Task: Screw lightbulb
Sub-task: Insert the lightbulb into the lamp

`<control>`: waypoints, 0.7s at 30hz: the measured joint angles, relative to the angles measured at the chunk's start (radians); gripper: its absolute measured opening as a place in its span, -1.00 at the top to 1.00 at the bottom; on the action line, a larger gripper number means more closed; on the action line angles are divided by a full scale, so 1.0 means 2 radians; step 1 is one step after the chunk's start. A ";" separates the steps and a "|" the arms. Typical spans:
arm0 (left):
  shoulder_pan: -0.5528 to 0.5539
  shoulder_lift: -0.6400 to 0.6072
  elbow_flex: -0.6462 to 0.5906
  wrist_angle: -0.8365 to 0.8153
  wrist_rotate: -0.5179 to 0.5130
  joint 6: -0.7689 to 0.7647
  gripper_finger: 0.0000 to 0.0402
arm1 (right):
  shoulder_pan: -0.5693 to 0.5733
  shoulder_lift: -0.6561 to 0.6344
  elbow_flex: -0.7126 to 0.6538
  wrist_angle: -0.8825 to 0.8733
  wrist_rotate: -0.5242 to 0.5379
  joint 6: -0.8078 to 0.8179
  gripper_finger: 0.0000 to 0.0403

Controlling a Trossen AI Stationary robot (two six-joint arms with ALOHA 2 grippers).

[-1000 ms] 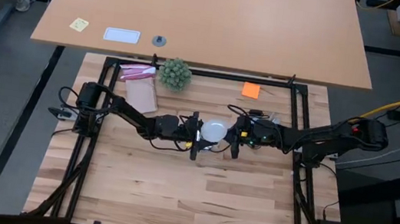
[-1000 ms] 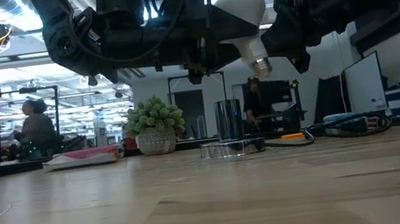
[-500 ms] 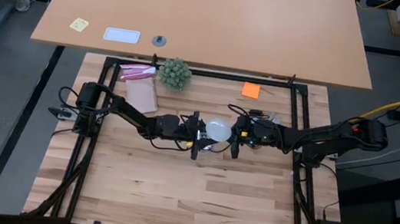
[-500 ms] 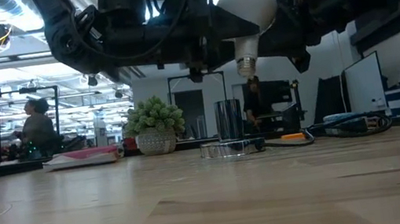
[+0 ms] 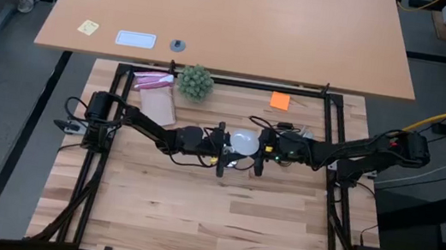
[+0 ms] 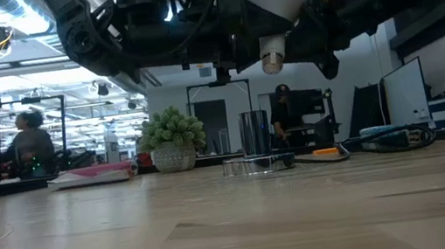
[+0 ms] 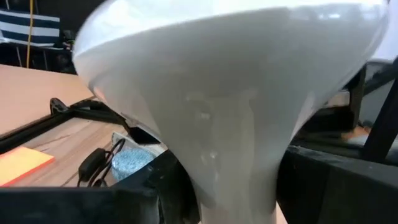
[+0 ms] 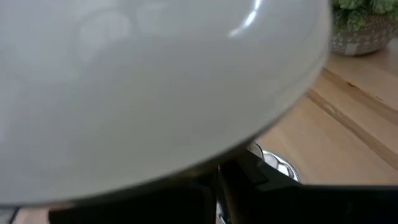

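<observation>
The left end effector [image 5: 222,145] and the right end effector [image 5: 261,150] meet over the middle of the desk [image 5: 194,216], a little toward its far edge, with the lightbulb [image 5: 244,141] between them. It is held in the air, dome up and screw base pointing down, as the low view shows [image 6: 274,6]. The left end effector is the one clamped on it, though both crowd the bulb closely, and each wrist view is filled by white glass, so neither pair of fingers shows plainly. The left wrist view looks along the tapering neck [image 7: 230,124], which suggests that arm sits low beside the base, while the right wrist view sees mostly the round dome [image 8: 143,81].

Holding it upright like this makes sense for threading: the base must come down straight into the socket [image 6: 256,162], the silvery disc with a dark upright barrel and a black cord, standing on the desk below and a little beyond. The base hangs well clear of it, so lowering and aligning appear to be next, and screwing has not begun.

Near the far edge stand a small green plant [image 5: 195,82], a pink packet [image 5: 153,81] and an orange note [image 5: 279,100].
</observation>
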 joint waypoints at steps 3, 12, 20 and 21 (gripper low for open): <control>0.000 -0.003 0.000 -0.002 0.001 0.019 0.17 | 0.000 0.000 0.002 -0.009 0.000 -0.001 0.90; 0.000 -0.009 0.000 0.004 0.000 0.026 0.19 | 0.000 -0.015 0.003 -0.012 0.000 -0.026 0.90; 0.000 -0.023 -0.002 -0.008 -0.038 0.049 0.19 | 0.000 -0.066 0.002 -0.072 0.037 -0.041 0.90; 0.000 -0.028 -0.002 -0.009 -0.042 0.051 0.19 | 0.000 -0.074 0.002 -0.084 0.041 -0.041 0.90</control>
